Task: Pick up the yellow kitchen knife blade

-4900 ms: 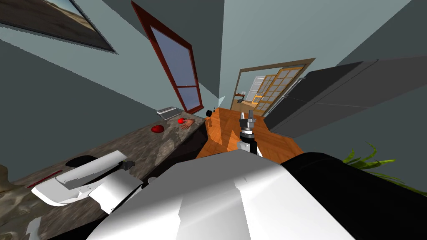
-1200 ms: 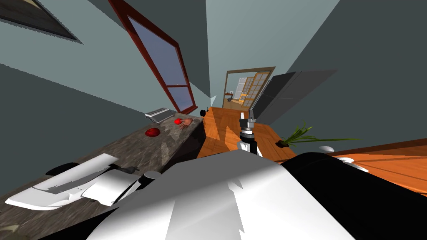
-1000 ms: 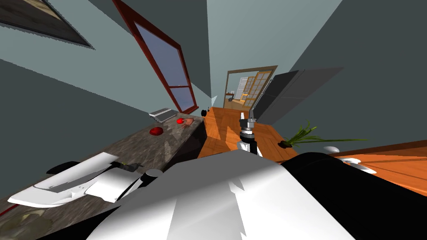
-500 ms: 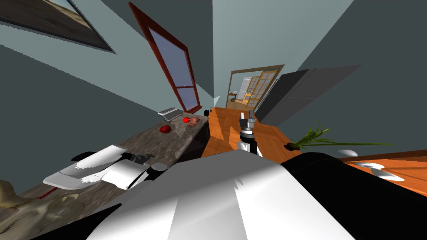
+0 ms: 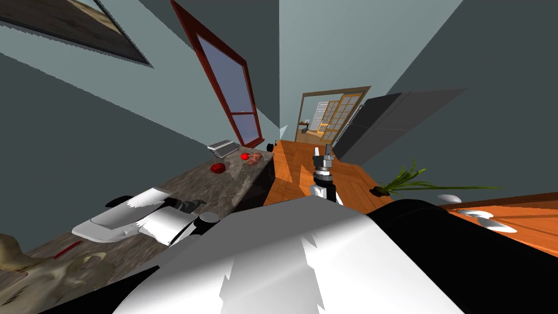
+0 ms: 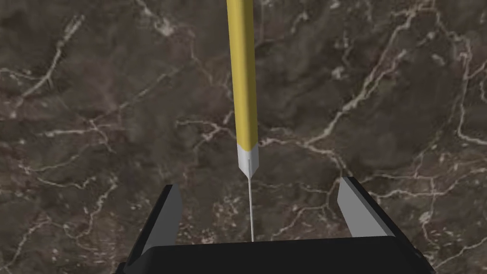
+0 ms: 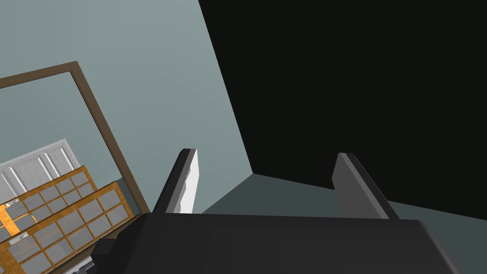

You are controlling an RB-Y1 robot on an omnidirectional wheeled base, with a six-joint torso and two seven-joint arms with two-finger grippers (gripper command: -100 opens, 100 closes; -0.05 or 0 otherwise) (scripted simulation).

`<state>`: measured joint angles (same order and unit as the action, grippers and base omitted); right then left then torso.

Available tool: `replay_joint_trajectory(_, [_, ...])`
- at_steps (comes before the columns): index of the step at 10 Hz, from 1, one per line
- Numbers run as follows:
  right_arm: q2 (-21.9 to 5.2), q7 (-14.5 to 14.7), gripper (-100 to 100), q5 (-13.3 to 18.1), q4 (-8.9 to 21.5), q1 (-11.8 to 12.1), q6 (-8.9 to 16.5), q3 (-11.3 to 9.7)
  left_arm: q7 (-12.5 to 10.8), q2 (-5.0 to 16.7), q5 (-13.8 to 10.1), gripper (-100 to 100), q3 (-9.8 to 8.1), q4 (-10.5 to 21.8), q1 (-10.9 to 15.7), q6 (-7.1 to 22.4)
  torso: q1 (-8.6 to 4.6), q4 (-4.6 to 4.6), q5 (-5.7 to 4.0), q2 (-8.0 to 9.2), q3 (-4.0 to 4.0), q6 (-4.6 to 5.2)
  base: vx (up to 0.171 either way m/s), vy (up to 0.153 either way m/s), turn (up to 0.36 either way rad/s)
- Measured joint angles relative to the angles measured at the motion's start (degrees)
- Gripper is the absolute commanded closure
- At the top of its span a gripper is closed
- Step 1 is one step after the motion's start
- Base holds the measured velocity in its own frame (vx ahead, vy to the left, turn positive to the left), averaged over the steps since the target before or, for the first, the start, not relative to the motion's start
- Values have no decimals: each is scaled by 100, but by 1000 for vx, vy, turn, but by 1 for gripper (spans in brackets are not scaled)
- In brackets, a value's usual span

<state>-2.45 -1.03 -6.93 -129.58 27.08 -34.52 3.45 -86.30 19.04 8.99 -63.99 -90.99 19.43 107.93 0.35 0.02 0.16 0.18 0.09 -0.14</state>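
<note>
Now left gripper farther along counter

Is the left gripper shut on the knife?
No, the left gripper is open; the knife has its blade between the fingers, touching neither.

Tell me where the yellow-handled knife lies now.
In the left wrist view the yellow-handled knife lies on the dark marbled counter, its thin blade between the open jaws of the left gripper.
</note>
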Motion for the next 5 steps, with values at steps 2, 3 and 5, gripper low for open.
replay_joint_trajectory(2, [0,0,0,0,0,0,0,0,-209,-65,-35,-100,117,48,-54,-122,6,3,1,11,7,-2,-59,42,-72])
replay_joint_trajectory(3, [0,0,0,0,0,0,0,0,-327,-103,-55,-100,186,71,-86,-190,8,3,2,13,8,-2,-65,46,-90])
replay_joint_trajectory(5, [0,0,0,0,0,1,0,0,-487,-168,-71,100,274,83,-124,-276,1,2,0,5,4,-4,-17,12,-9])
